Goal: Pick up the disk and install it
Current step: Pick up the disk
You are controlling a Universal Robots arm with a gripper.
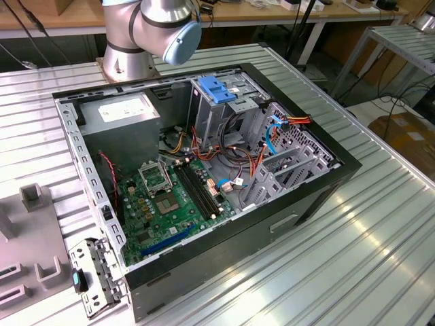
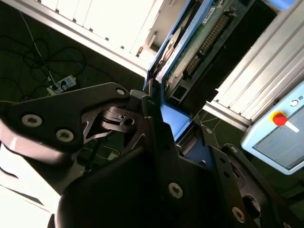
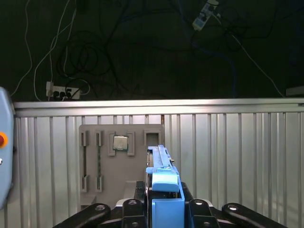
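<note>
Cut-off arm, half-hidden disk

In the exterior view the arm (image 1: 153, 30) is cut by the picture's top edge, and the grey fixture plate (image 1: 30, 244) on the desk (image 1: 367, 258) runs off the exterior view's left. In the first wrist view the disk (image 3: 163, 178) shows edge-on, its near end buried in the pincer (image 3: 164, 211) clamped on it.

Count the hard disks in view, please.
1. The disk is clamped edge-on in the gripper, seen in both wrist views. The drive cage in the open case may hide others.
</note>
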